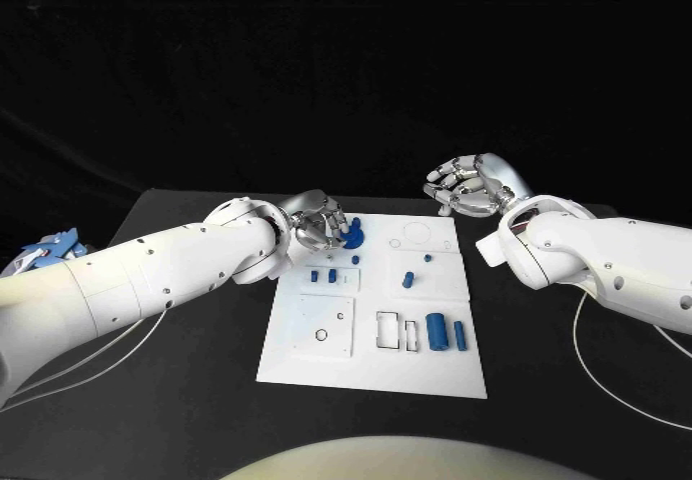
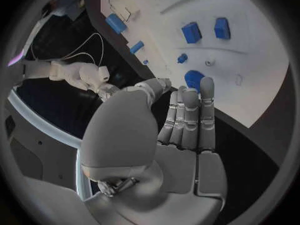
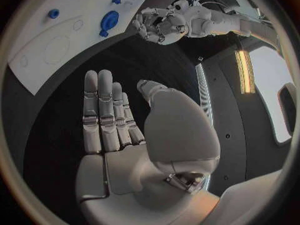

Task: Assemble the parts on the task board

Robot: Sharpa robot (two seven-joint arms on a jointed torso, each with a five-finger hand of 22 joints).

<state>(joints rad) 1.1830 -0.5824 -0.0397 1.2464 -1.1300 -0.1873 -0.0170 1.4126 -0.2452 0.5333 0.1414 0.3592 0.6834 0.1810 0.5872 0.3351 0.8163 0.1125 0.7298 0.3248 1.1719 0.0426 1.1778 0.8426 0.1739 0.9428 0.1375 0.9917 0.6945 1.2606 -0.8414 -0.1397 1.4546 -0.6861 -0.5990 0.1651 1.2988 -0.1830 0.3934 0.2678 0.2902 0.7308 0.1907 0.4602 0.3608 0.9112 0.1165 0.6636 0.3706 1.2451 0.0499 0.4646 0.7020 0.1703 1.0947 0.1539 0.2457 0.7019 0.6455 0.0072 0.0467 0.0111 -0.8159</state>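
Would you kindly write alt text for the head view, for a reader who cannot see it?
A white task board lies on a black table with small blue parts on it. The left hand hovers at the board's far left corner beside a round blue part; the right hand, holding nothing, is raised beyond its far right corner.

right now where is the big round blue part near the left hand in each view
Head view: the round blue part lies at the task board's far left corner, beside the left hand's fingers.
Left wrist view: the part sits just beyond the fingertips.
Right wrist view: it lies on the board beside the left hand.
Shared landmark: the left hand.
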